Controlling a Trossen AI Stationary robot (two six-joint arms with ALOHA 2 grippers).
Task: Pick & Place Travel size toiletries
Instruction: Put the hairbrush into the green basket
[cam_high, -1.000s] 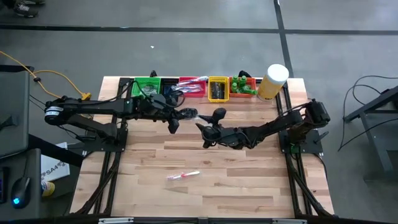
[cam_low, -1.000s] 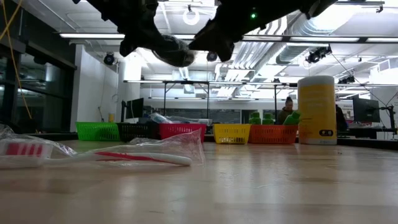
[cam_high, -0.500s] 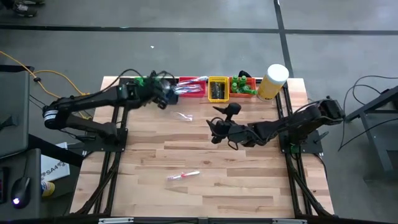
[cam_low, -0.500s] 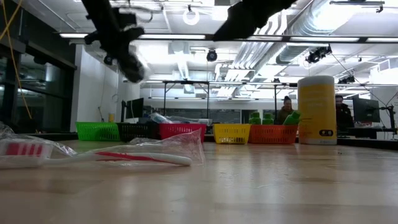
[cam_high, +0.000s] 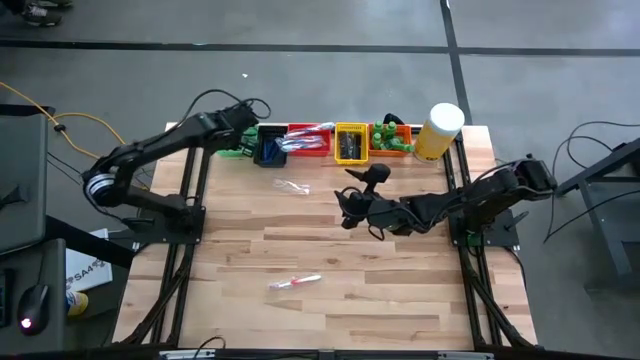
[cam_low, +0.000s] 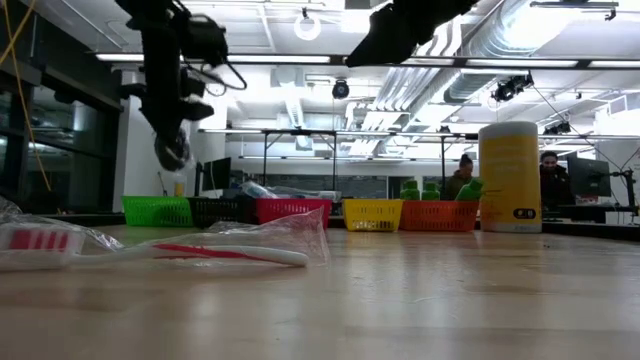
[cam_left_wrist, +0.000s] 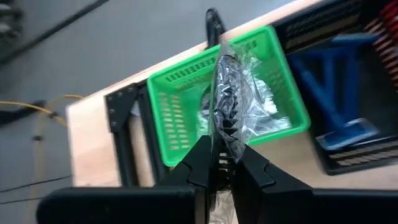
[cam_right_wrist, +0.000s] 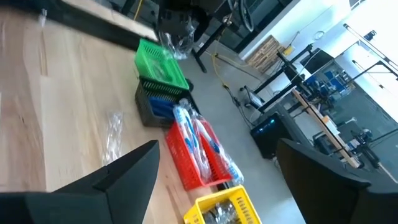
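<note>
My left gripper (cam_high: 241, 142) hangs above the green bin (cam_high: 229, 141) at the table's far edge, shut on a clear-wrapped dark piece (cam_left_wrist: 231, 102) that shows as a round disc (cam_low: 172, 151) in the low view. My right gripper (cam_high: 345, 208) hovers open over the table's middle and holds nothing. A clear-wrapped piece (cam_high: 292, 187) lies flat on the wood between the two grippers. A wrapped pink toothbrush (cam_high: 294, 283) lies nearer the near edge. Green bottles (cam_high: 392, 138) stand in the orange bin. My left gripper pinches the clear wrapper's near end (cam_left_wrist: 221, 148) between its two fingers (cam_left_wrist: 205, 163), coming from above and pointing down. The wrapped dark piece hangs below the fingertips, lifted clear, over the green bin's (cam_left_wrist: 186, 112) opening.
Along the far edge stand a dark bin with blue items (cam_high: 270, 149), a red bin of toothbrushes (cam_high: 309, 141), a yellow bin (cam_high: 350, 143), an orange bin (cam_high: 405, 150) and a pale-yellow cylinder (cam_high: 441, 131). Bare wood stretches across the table's middle and near half. People sit far behind the table.
My left gripper swung from the table's middle toward the far-left corner, carrying the wrapped piece, and turned to point down over the green bin. My right gripper drew back a little toward the right edge. A clear-wrapped piece now shows on the wood where the two grippers were.
</note>
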